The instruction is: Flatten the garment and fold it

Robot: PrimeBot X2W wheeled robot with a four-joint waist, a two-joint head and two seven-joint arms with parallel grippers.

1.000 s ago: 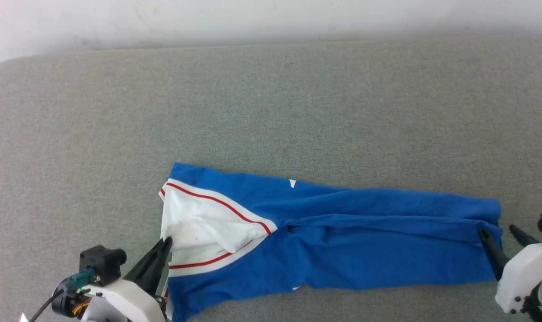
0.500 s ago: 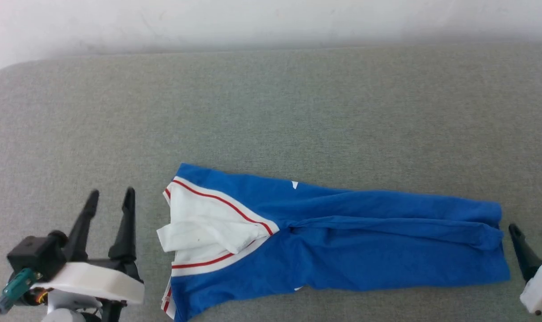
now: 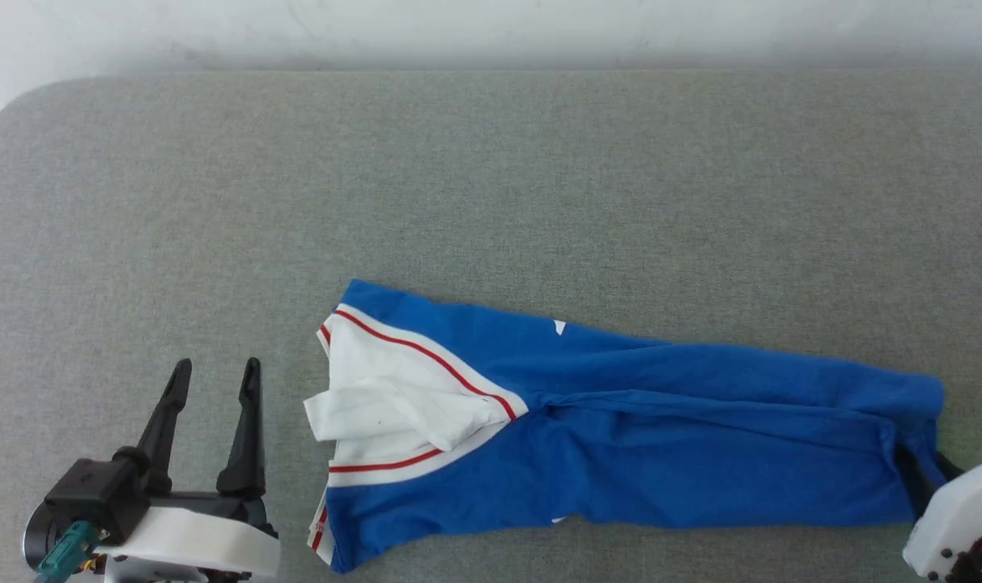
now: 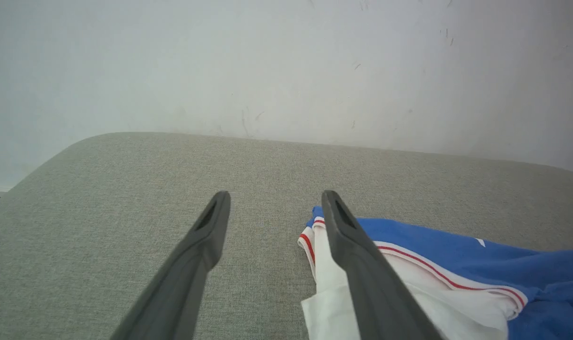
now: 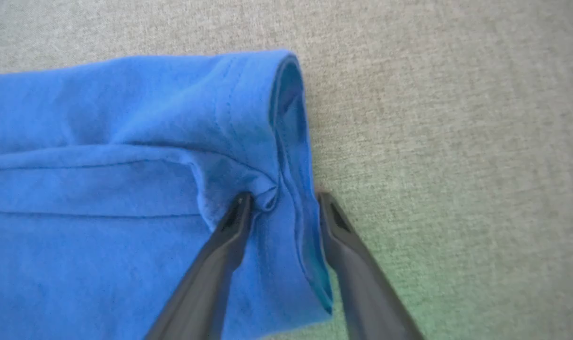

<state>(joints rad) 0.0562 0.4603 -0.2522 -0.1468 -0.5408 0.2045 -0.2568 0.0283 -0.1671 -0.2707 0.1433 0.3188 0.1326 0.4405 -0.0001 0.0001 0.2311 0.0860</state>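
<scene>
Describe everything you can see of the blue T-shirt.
The garment is a bright blue soft T-shirt with white sleeves edged by thin red stripes and a small white logo. It lies folded into a long, wrinkled strip on the grey surface. The right gripper, closing, straddles its hem; the left gripper stands apart.

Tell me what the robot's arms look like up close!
Each end effector has two long, dark grey fingers that taper to narrow tips. The left end effector sits on a black block and a white shell, with a teal plug beside it. The right end effector has a rounded white casing with small dark dots.
</scene>
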